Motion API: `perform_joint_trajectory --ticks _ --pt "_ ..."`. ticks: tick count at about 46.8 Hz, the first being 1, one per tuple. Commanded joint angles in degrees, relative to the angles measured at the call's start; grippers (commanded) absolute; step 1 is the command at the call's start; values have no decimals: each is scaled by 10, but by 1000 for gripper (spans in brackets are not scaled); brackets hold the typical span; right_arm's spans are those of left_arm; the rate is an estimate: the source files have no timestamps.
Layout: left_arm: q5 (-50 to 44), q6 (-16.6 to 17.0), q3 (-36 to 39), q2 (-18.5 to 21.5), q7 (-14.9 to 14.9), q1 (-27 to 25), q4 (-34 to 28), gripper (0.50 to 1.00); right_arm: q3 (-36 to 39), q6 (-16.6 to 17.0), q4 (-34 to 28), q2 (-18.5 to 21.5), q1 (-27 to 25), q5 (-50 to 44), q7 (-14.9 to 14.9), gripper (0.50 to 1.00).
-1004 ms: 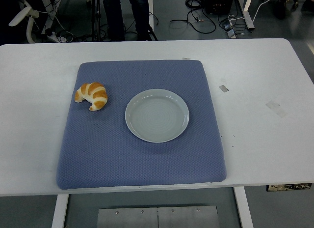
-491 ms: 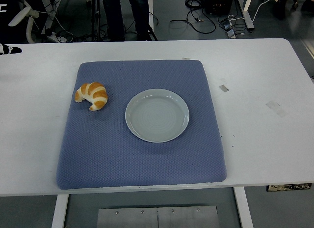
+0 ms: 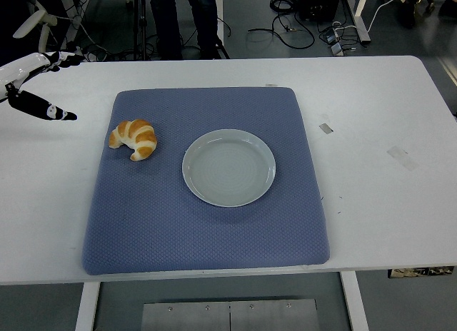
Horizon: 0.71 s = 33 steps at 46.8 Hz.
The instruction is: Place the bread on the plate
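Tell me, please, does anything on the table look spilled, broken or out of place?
Nothing stands out. The croissant lies whole on the blue mat, left of the empty plate. The left hand is at the table's left edge, fingers spread, holding nothing. Small tape pieces sit on the white table.

1 head view looks forward and down from high on the robot's side, taking in the whole white worktop (image 3: pixel 371 202), its near edge low; the floor beyond is also visible.
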Motion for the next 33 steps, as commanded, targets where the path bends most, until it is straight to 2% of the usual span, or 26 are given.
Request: perform_joint_trajectory --ticks 1,10,21,33 --pt "14 9 2 -3 0 1 1 968 0 0 0 0 0 0 0 1000" --pt "89 40 3 -36 10 12 3 968 0 0 0 0 0 0 0 1000" --pt "138 40 33 -64 46 -10 1 968 0 0 0 0 0 0 0 1000" --pt "143 38 33 -82 46 -15 -4 981 0 0 0 0 0 0 0 1000"
